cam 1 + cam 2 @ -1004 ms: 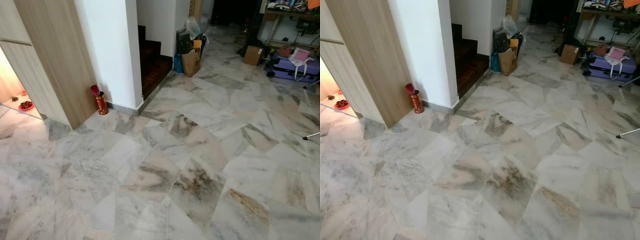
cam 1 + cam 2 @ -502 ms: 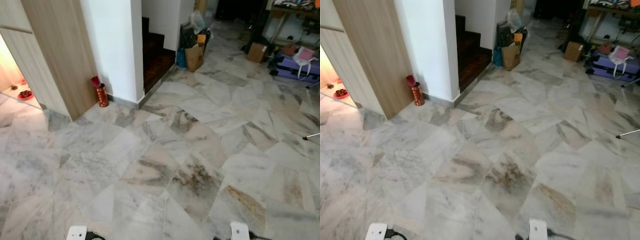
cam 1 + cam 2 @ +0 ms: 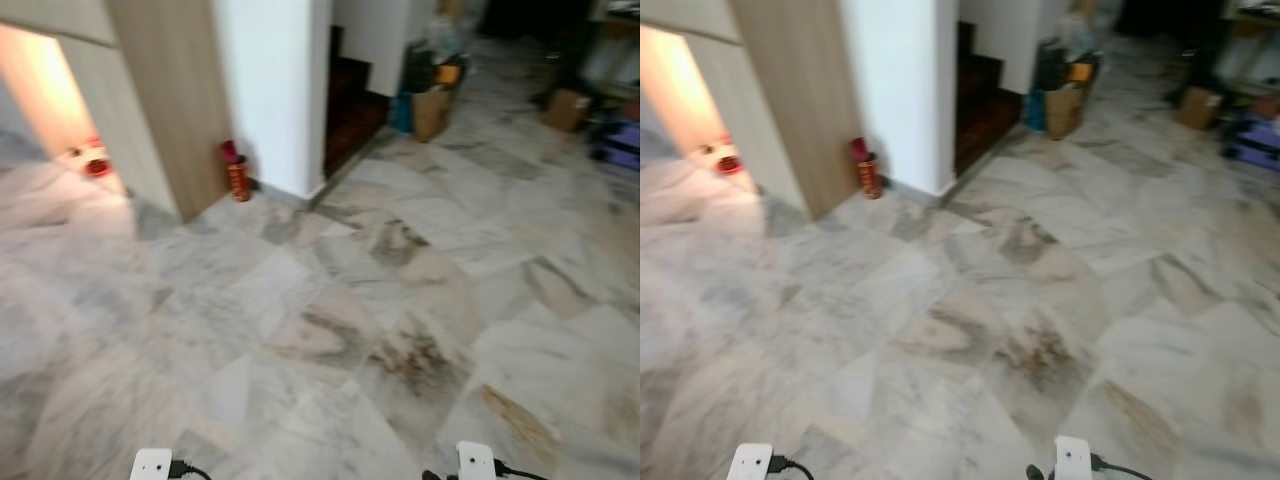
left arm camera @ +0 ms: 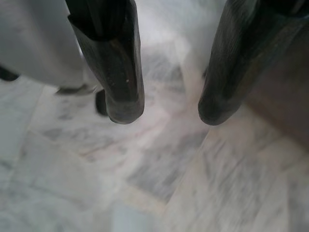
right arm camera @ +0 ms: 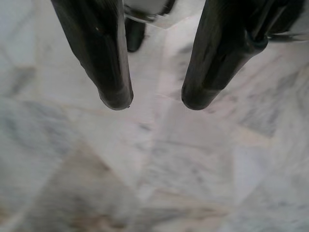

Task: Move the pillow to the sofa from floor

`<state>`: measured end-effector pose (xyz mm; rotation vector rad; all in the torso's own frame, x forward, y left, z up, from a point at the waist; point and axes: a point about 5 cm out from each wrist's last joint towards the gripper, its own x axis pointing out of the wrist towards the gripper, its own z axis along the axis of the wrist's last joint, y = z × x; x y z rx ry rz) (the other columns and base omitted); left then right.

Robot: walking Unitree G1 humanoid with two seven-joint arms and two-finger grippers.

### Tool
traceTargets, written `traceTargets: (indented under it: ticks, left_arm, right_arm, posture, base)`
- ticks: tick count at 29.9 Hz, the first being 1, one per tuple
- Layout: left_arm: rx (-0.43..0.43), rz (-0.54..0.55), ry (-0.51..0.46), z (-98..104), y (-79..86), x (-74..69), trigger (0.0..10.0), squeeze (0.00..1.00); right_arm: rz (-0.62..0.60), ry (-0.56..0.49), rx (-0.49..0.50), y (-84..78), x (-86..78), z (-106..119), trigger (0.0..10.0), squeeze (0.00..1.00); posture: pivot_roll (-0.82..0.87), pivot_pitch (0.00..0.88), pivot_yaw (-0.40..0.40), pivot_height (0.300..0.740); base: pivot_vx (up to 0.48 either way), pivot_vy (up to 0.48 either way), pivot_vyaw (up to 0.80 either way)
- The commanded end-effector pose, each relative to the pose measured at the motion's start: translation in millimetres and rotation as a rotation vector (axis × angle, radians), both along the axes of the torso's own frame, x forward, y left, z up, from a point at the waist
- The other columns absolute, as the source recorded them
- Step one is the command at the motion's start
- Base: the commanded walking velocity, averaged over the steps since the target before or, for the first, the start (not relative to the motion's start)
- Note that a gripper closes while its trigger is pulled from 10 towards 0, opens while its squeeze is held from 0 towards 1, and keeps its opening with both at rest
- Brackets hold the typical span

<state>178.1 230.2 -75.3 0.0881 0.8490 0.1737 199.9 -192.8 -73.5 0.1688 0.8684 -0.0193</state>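
Both the left gripper (image 4: 166, 108) and right gripper (image 5: 153, 99) hung spread and empty over the marble floor (image 3: 400, 300). No pillow was visible (blurred head views), so scanning slowly seemed wise.

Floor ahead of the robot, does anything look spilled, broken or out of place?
Nothing looks spilled or broken on the marble floor; the brown patches look like veining in the stone. A red canister stands upright by the white pillar, and bags are clustered beside the stairs. The picture is blurred, so small things could be missed.
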Motion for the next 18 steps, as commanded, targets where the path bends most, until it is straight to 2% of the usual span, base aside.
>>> traceTargets:
  ticks: [1,18]
  left_arm:
    - [0.003,-0.030,0.037,-3.7,-2.3,-5.4,10.0,0.00]
    - [-0.027,0.008,0.031,-4.1,-9.4,-2.1,10.0,0.00]
  right_arm:
    - [-0.010,0.020,0.001,-1.1,-6.6,-3.4,10.0,0.00]
    - [0.036,0.024,-0.010,1.2,-6.8,-3.7,10.0,0.00]
  posture:
    - [0.04,0.062,0.003,0.740]
    - [0.04,0.061,-0.002,0.740]
  base:
    - [0.000,0.000,0.80]
    - [0.000,0.000,0.80]
